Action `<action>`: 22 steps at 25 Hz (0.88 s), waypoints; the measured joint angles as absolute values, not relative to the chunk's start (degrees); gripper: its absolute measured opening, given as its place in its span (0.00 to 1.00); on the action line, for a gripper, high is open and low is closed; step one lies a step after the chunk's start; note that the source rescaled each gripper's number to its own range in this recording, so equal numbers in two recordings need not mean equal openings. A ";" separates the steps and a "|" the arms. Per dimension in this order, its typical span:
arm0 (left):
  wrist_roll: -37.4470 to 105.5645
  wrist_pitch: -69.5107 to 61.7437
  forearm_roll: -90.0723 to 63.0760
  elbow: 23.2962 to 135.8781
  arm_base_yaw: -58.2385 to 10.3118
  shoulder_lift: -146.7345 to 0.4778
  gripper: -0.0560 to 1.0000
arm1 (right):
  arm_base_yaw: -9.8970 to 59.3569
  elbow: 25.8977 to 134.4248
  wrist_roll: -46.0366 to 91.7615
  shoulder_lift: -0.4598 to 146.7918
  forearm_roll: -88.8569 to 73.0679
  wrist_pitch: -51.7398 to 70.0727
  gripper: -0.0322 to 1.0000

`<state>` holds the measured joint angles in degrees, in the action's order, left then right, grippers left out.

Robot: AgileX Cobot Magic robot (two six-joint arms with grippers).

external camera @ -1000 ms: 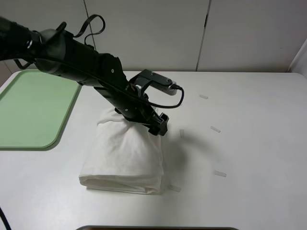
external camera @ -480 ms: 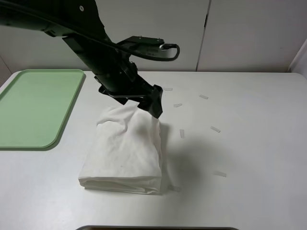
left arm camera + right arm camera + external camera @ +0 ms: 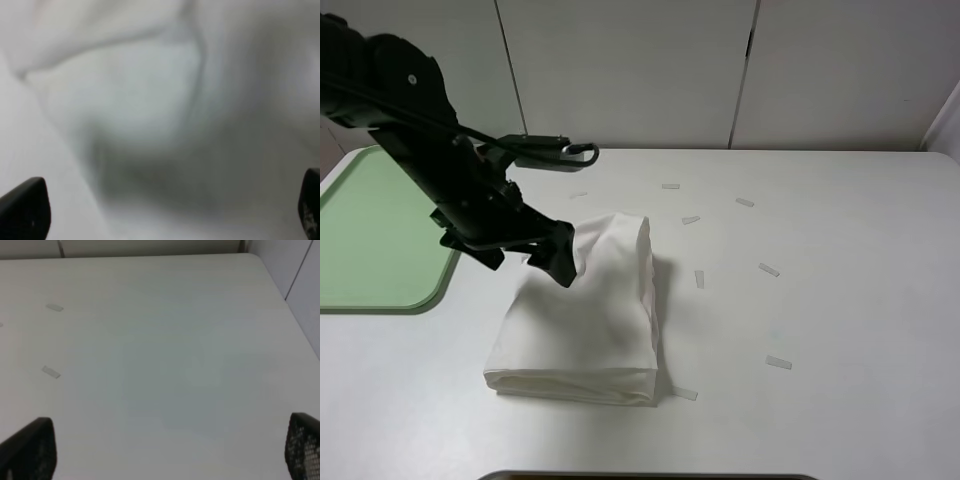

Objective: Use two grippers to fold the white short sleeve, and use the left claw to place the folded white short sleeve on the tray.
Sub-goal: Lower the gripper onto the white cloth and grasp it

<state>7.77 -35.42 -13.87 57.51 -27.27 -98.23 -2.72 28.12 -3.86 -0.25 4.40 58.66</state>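
Note:
The white short sleeve [image 3: 582, 322] lies folded into a thick rectangle in the middle of the table, its back edge bunched up in a hump. My left gripper [image 3: 563, 264] hangs low at the shirt's back left part, close over the cloth. In the left wrist view the left gripper [image 3: 165, 210] is open, with blurred white cloth [image 3: 165, 100] close in front of it. The pale green tray [image 3: 375, 230] lies at the left edge, partly behind the left arm. My right gripper [image 3: 160, 450] is open over bare table; the exterior view does not show it.
Several small white paper strips lie right of the shirt, such as one paper strip [image 3: 768, 269] and another paper strip [image 3: 779, 362]; one more paper strip [image 3: 684, 393] lies by its front right corner. The white table [image 3: 840, 300] ends near a wall at the back.
My left arm has swung from the shirt's back right corner across to its back left and risen a little. The shirt's back edge now stands up in a hump.

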 joint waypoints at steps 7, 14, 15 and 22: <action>4.16 -28.72 -14.03 50.13 -26.03 -98.23 1.00 | -2.72 28.12 -3.86 -0.25 4.40 58.66 1.00; -1.04 -20.33 -14.23 46.94 -26.51 -103.18 1.00 | -2.72 28.12 -3.86 -0.25 4.40 58.66 1.00; -1.24 -19.40 -14.30 46.94 -26.85 -104.02 1.00 | -2.72 28.12 -3.86 -0.25 4.40 58.66 1.00; -1.59 -15.30 -16.71 47.06 -29.65 -108.26 1.00 | -2.72 28.12 -3.86 -0.25 4.40 58.66 1.00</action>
<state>-1.59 -15.30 -16.71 47.06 -29.65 -108.26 -2.72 28.12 -3.86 -0.25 4.40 58.66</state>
